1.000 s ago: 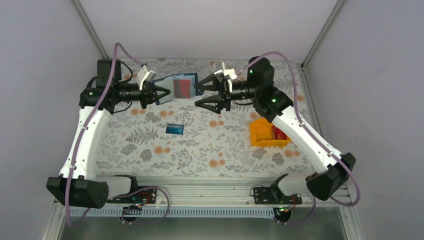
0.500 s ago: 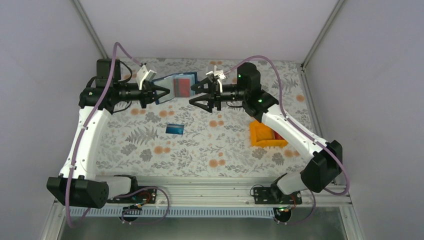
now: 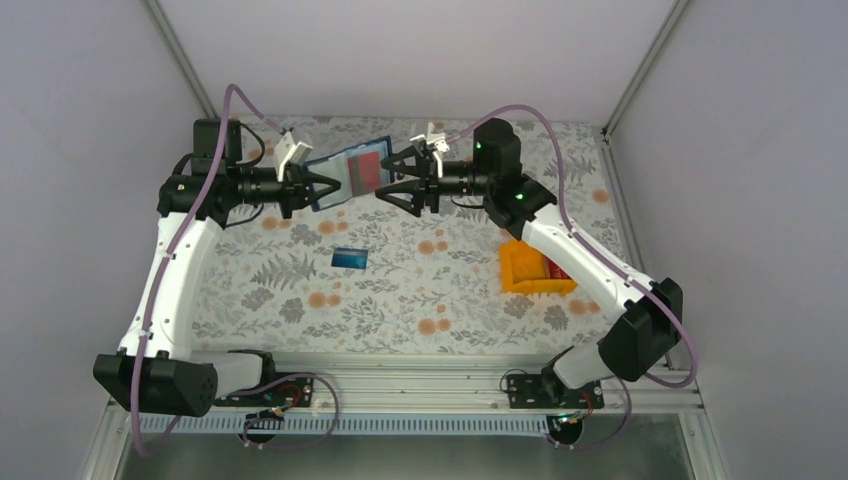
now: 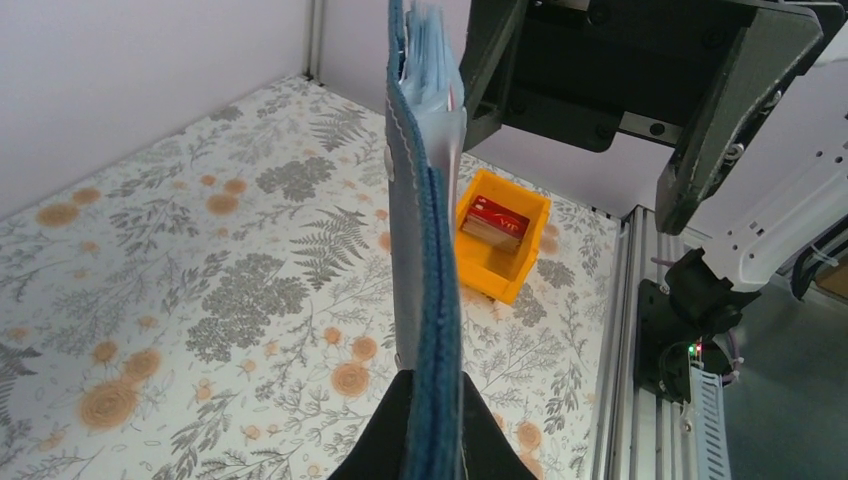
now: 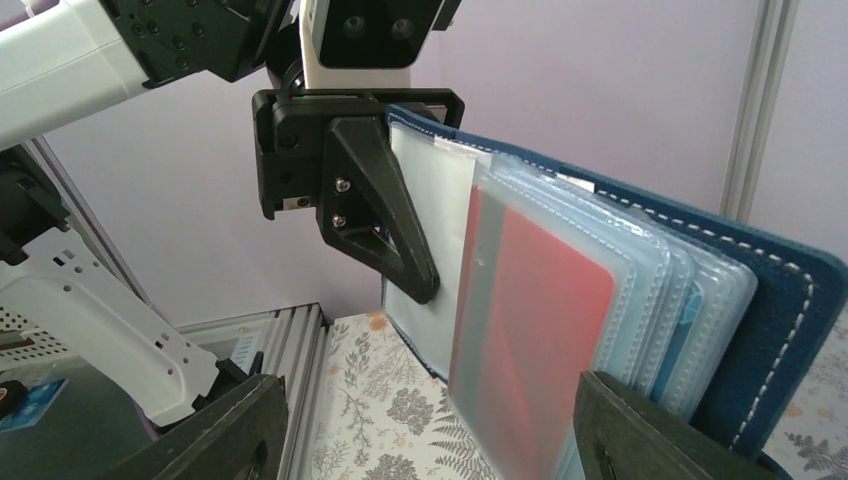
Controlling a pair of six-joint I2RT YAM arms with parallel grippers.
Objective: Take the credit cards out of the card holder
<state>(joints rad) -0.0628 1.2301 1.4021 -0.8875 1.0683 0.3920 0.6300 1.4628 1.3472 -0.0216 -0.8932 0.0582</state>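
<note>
While your left gripper (image 3: 320, 185) is clamped shut on one edge of the card holder (image 3: 345, 175), the wallet hangs in the air over the far part of the bench (image 3: 450, 290), opened up with its clear sleeves fanned toward the other arm. From the left wrist view it stands pretty much edge-on and upright out of the fingers.

Your right gripper (image 3: 390, 186) is spread wide and sits right at the holder's free edge. In the right wrist view one finger is on each side of the sleeve stack, and I don't see either touching anything yet. Front and centre in that stack is a red card (image 5: 540, 330) inside the first clear sleeve. There's a bluish tint in a sleeve further back, maybe another card, but I can't say for sure.

So you're partway through, I'd say: one blue card (image 3: 349, 257) is lying flat on the bench and a red box (image 3: 559, 268) sits in the orange bin (image 3: 522, 272). The step in hand looks like lining up on the red card.

For the next move you'll want to pinch the card itself, not the sleeve or the navy cover behind it. I can't tell if any card edge pokes out of the pocket, so go in slow. Pull straight along the sleeve's opening while the left holds firm, or the whole wallet may just twist.
</note>
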